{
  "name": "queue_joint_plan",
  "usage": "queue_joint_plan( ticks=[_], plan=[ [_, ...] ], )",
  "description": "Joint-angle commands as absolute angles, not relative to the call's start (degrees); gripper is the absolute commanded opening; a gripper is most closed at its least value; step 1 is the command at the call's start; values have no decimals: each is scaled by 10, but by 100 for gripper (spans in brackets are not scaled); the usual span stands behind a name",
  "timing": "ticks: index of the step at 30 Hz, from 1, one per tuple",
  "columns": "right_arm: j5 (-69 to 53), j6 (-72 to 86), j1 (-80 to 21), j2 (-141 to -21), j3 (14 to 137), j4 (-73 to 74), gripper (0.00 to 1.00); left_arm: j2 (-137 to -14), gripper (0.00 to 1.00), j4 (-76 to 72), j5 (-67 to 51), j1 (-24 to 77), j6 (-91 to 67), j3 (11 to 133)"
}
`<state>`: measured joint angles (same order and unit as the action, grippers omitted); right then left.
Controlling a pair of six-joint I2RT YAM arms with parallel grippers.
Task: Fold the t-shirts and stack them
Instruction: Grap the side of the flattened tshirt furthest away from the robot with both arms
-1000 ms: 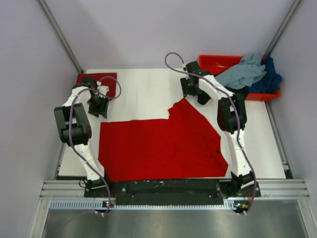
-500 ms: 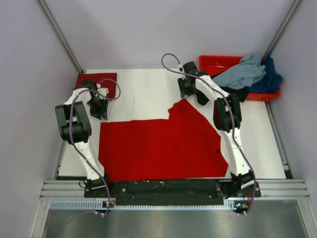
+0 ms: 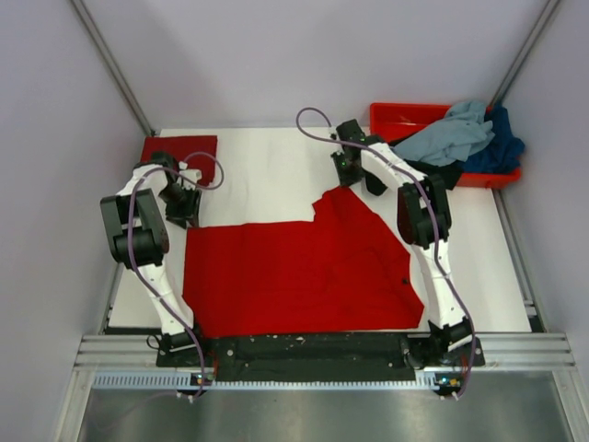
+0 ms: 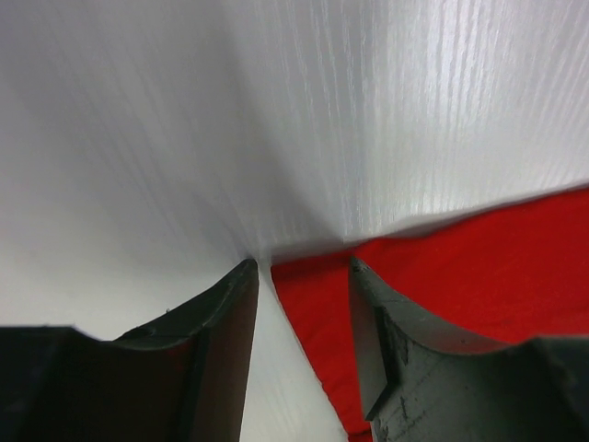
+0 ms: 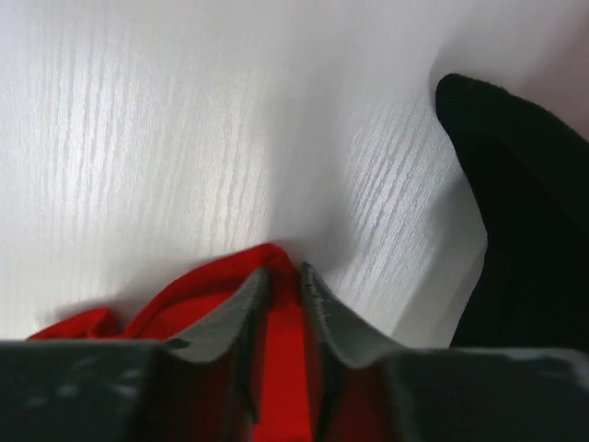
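the bright red t-shirt (image 3: 304, 272) lies spread flat on the white desk (image 3: 267, 166), filling most of the near half, its near edge along the arms' bases. its far edge runs straight on the left, then steps up to a peak on the right.

the left tool (image 4: 302, 269) sits low over the shirt's far-left corner. its fingers (image 4: 221, 341) stand well apart, and the wrist view shows the red corner lying on the desk between them, closer to the left-hand finger – nothing is gripped.

the right tool (image 5: 283, 276) is down at the far peak of the shirt. its fingers (image 5: 241, 318) are drawn in to a narrow slit with a ridge of red cloth pinched up between the tips – so it has hold of the shirt's edge there.

a darker red t-shirt (image 3: 179, 147) lies folded flat in the far-left corner of the desk, just beyond the left tool. in the far-right corner stands a red-orange tray (image 3: 398, 115) heaped with a grey-blue t-shirt (image 3: 451, 133) and a dark blue t-shirt (image 3: 504, 143); a black t-shirt (image 5: 515, 184) spills out beside the right tool.
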<state>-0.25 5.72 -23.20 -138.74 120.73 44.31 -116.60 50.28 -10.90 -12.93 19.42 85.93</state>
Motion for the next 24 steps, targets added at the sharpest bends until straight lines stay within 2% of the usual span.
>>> queue_joint_plan(
  ticks=[1,2,3,11,13,15,16,24],
  plan=[
    [-2,61,-252,-1383,1167,497,12,-1130,49,533,-104,-141,207,849],
    [-7,61,-251,-1381,1166,497,3,-1132,49,535,-108,-141,208,849],
    [-11,63,-252,-1377,1166,497,0,-1134,49,538,-114,-140,211,848],
    [-45,76,-251,-1318,1172,497,0,-1154,43,526,-157,-142,210,853],
    [-62,80,-250,-1297,1161,497,0,-1168,33,540,-191,-142,223,872],
    [-77,83,-251,-1263,1130,497,0,-1183,15,562,-207,-142,240,885],
    [-80,83,-250,-1239,1110,497,0,-1188,0,573,-209,-143,247,889],
    [-107,99,-250,-1037,927,497,0,-1080,0,592,-236,-151,312,871]
  ],
)
